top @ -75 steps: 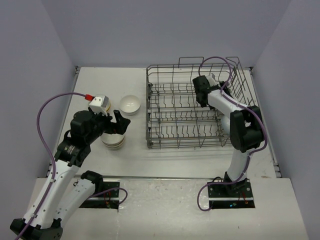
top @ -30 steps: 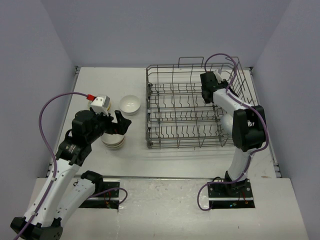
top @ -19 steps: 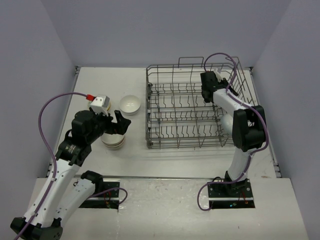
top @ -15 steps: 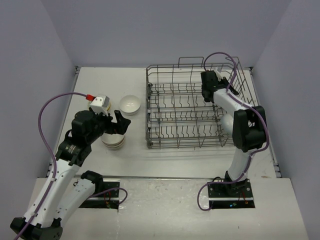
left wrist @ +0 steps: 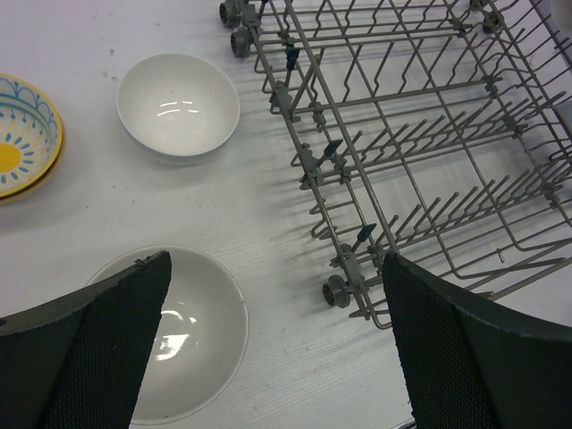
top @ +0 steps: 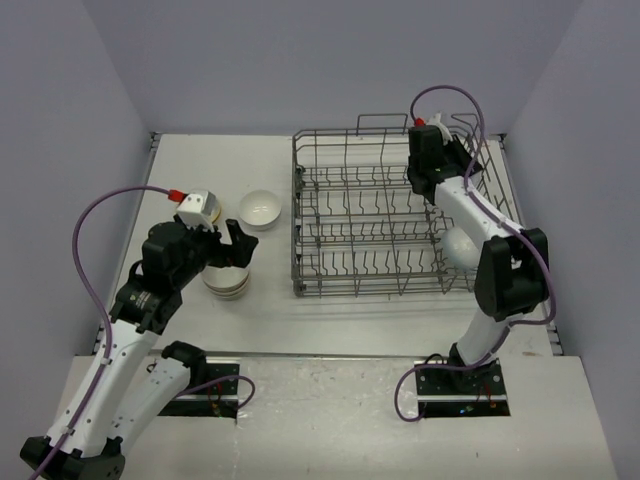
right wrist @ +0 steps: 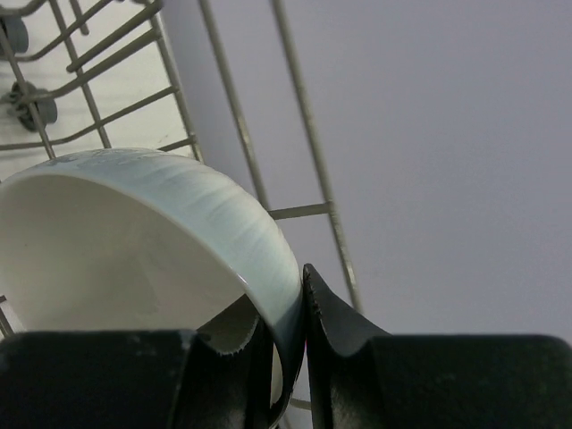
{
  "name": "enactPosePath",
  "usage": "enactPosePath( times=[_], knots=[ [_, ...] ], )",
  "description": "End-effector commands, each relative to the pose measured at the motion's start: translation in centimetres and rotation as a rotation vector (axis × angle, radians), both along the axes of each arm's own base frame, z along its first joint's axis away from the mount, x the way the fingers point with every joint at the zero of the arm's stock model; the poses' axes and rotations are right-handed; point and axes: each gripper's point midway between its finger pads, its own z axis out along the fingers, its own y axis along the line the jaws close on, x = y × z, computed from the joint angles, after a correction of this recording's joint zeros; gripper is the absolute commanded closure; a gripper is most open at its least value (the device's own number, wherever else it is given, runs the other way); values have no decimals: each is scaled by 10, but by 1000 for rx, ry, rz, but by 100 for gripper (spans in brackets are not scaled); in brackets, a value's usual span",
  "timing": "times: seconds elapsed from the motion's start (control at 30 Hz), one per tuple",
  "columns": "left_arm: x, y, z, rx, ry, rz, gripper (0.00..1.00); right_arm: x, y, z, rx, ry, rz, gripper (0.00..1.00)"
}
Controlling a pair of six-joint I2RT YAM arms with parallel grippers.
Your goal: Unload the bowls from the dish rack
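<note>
My right gripper is shut on the rim of a plain white bowl, one finger inside and one outside. It holds the bowl above the far right part of the grey wire dish rack. From the top view the right gripper hides that bowl. Over a white bowl left of the rack, my left gripper hangs wide open and holds nothing. That bowl tops a small stack. Another white bowl sits further back, and a teal-rimmed bowl with a yellow centre lies at the left.
The rack's side wires stand close behind the held bowl, with the purple wall beyond. The rack's small wheels face the left gripper. Purple walls close in the table on three sides.
The right gripper has risen from inside the rack toward its far right edge, carrying the white bowl. The left arm has stayed still, open above the stack.
</note>
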Motion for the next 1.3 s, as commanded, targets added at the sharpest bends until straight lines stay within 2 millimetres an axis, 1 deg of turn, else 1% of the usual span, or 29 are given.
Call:
enactPosePath(
  times=[0.0,0.07,0.1,0.13,0.17,0.23,0.27,0.3,0.33,0.4,0.43,0.47,0.5,0.53,0.57,0.6,0.63,0.7,0.73,0.77,0.8,0.83,1.0,1.07,1.1,1.13,1.17,1.2,1.27],
  knots=[
    [3,1,15,0,-47,7,0,-8,-2,73,66,-246,-28,100],
    [2,-3,19,-14,-40,-15,0,-16,8,79,195,-292,-10,100],
    [2,-8,35,-37,-63,-33,0,-28,14,72,235,-229,6,100],
    [-2,-19,43,-69,-60,-95,0,-30,26,87,334,-282,59,100],
    [-3,-28,67,-118,-99,-131,0,-34,48,88,393,-301,109,100],
    [-5,-48,89,-184,-117,-234,0,-43,77,91,438,-301,204,100],
    [-5,-56,119,-235,-169,-271,0,-49,113,94,534,-299,315,100],
    [-4,-63,131,-263,-180,-302,0,-56,130,90,590,-262,368,100],
    [0,-77,147,-304,-182,-362,0,-64,166,88,767,-247,474,100],
    [4,-95,160,-319,-191,-413,0,-73,198,92,928,-237,591,100],
    [13,-114,154,-292,-167,-422,0,-79,210,83,1007,-222,612,100],
    [14,-124,172,-288,-200,-436,0,-92,231,91,1111,-202,707,100],
    [20,-146,162,-262,-161,-462,0,-96,241,91,1166,-200,747,100],
    [21,-153,154,-213,-135,-469,0,-101,249,93,1235,-200,759,100],
    [24,-158,167,-193,-153,-463,0,-107,254,100,1283,-211,782,100],
    [22,-168,159,-150,-126,-460,0,-115,266,102,1339,-183,829,100],
    [42,-160,144,-61,-88,-332,0,-118,268,106,1374,-194,823,100],
    [48,-162,132,-10,-55,-288,0,-124,270,112,1394,-212,837,100],
    [58,-159,116,43,-14,-228,0,-128,273,114,1407,-212,840,100],
    [61,-160,117,61,-14,-204,3,-131,274,114,1406,-205,838,100],
    [69,-159,105,109,0,-149,4,-134,274,116,1409,-208,847,100],
    [69,-156,99,133,24,-126,12,-137,274,117,1418,-215,840,100],
    [77,-162,80,212,52,-69,32,-146,274,120,1449,-243,838,100],
    [77,-165,76,238,61,-67,51,-147,273,121,1441,-256,822,100],
    [77,-168,67,281,75,-54,61,-147,272,122,1439,-265,815,100],
    [77,-170,69,288,73,-45,85,-147,271,122,1426,-279,807,100],
    [75,-173,67,303,76,-42,98,-146,270,122,1417,-286,797,100],
    [77,-171,59,338,89,-11,100,-146,269,121,1407,-291,787,100],
    [77,-169,62,346,82,20,100,-143,265,118,1388,-310,765,100]
  ],
)
